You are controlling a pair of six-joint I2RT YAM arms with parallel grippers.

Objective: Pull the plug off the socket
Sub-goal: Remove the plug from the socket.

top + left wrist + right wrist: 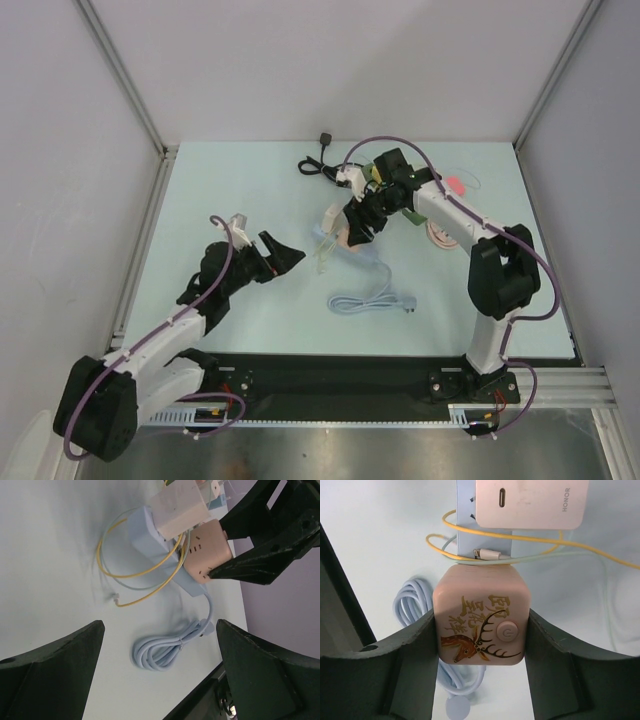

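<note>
- Two arms in play: nearest us, the left gripper hangs over the pale table with its jaws spread wide and nothing between them.
- To its right, we see a coiled pale blue cord lying flat, its lead running up to the pale blue power strip.
- On that strip sits the pink cube plug, gold deer on its face. The right gripper clamps it, one finger pressed to each side.
- Next along the strip we spot a white HONOR charger, with a yellow cable looped around.
- Farthest back, a black cable lies apart.
</note>
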